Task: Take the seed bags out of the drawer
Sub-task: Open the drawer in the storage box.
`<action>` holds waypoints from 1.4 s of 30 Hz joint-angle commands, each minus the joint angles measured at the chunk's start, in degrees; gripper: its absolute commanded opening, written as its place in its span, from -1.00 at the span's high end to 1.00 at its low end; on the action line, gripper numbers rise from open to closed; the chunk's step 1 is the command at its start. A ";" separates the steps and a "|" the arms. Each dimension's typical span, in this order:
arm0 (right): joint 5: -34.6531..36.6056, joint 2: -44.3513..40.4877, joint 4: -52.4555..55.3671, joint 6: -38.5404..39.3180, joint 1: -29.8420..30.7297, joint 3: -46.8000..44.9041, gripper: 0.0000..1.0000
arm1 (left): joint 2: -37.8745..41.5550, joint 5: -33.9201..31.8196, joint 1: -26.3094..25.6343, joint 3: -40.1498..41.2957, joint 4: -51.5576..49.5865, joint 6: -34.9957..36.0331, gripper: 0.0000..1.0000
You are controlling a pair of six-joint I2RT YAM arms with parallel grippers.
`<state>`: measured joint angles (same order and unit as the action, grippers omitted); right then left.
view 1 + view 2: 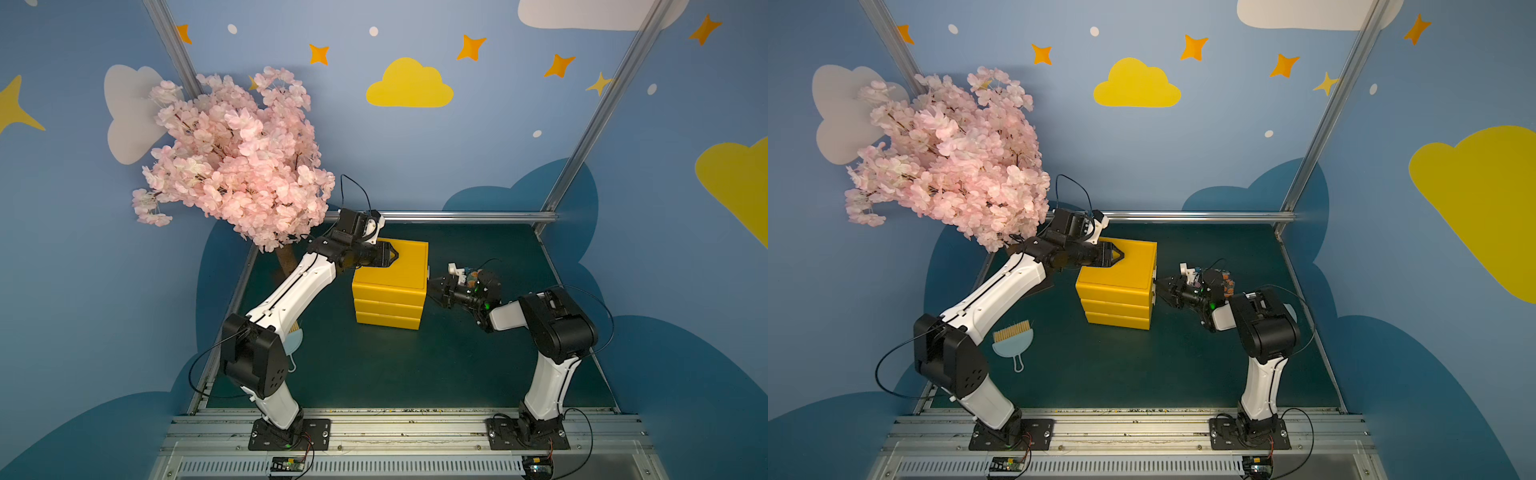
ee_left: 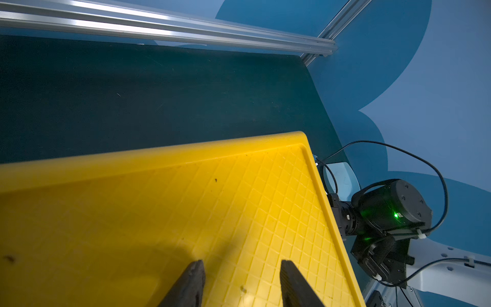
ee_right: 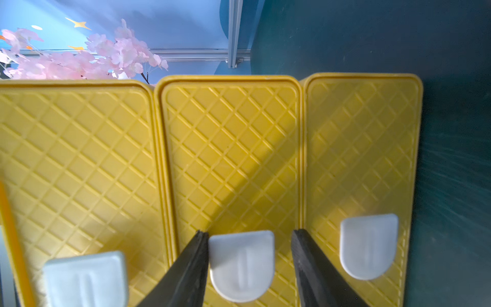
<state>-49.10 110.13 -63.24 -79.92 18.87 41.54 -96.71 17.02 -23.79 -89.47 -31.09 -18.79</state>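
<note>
We record a yellow plastic chest of three stacked drawers [image 1: 390,291] standing near the middle of the dark green tabletop [image 1: 415,365]. All three drawers are shut, so their contents are hidden.

The left fingers [image 2: 191,281] are over the left part of the chest's quilted top. They are spread apart with nothing between them. We cannot tell whether their tips touch the top.

The right fingers [image 3: 194,265] are at the drawer fronts, standing either side of the white rounded handle [image 3: 241,265] of the middle drawer [image 3: 231,159]. One finger touches the handle's edge and the other stands clear of it. The fingers are therefore open around the handle, not clamped on it. The white handles of the other two drawers are untouched.

In a top view, a small glossy packet with an orange print, by its look a seed bag [image 1: 1226,284], shows just behind the right wrist. The wrist partly hides it. It is outside the chest; we cannot tell whether it lies on the tabletop.

A pale blue leaf-shaped dustpan with straw-coloured bristles [image 1: 1013,345] lies on the tabletop near the left arm, well apart from the chest. A pink artificial blossom tree [image 1: 237,166] stands at the far left corner.
</note>
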 commanded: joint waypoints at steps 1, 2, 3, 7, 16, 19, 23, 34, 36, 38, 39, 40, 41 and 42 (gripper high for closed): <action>-0.89 0.01 -2.73 -0.26 1.43 -0.23 0.05 | -3.59 -2.20 -0.20 3.57 -15.23 -0.63 -0.04; -1.00 -0.16 -2.32 -0.07 1.50 -0.23 0.13 | -3.68 -2.16 -0.21 3.53 -15.25 -0.59 -0.04; -1.03 -0.17 -1.98 0.07 1.52 -0.33 0.21 | -3.71 -2.27 -0.29 3.51 -15.23 -0.64 -0.04; -0.87 -0.11 -1.97 0.12 1.50 -0.83 0.38 | -3.72 -2.26 -0.38 3.52 -15.23 -0.64 -0.04; -1.92 -1.61 -3.11 -0.20 -1.73 -4.89 0.66 | -3.58 -2.61 -0.38 3.61 -15.31 -0.64 -0.04; -2.72 -2.69 -3.11 0.01 -3.29 -6.43 0.70 | -3.63 -2.73 -0.38 3.54 -15.27 -0.59 -0.04; -3.79 -4.07 -3.11 0.53 -5.18 -8.44 0.71 | -3.67 -2.69 -0.38 3.52 -15.07 -0.73 -0.04; -6.44 -5.65 -2.18 2.26 -9.88 -11.99 0.76 | -3.47 -2.96 -0.29 4.14 -14.96 -0.76 -0.04; -6.79 -6.37 -0.89 2.92 -10.46 -12.09 0.76 | -3.37 -2.95 -0.29 4.22 -14.88 -0.79 -0.04; -6.97 -7.41 0.89 3.97 -10.82 -11.89 0.77 | -3.45 -3.00 -0.29 4.22 -14.80 -0.81 -0.04; -6.97 -8.21 2.52 4.72 -11.03 -11.75 0.77 | -3.53 -2.95 -0.29 4.24 -14.79 -0.80 -0.04; -6.90 -8.94 4.17 5.47 -11.21 -11.75 0.77 | -3.54 -2.94 -0.29 4.22 -14.79 -0.79 -0.04; -6.85 -9.85 6.42 6.68 -11.46 -11.61 0.77 | -3.57 -2.92 -0.29 4.22 -14.70 -0.80 -0.04; -6.84 -11.08 9.08 8.18 -11.66 -11.35 0.77 | -3.57 -2.86 -0.29 4.22 -14.70 -0.81 -0.04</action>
<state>-53.04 101.95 -63.07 -76.16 7.99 31.16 -96.66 16.62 -24.05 -89.45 -31.20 -18.81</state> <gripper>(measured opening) 0.366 0.519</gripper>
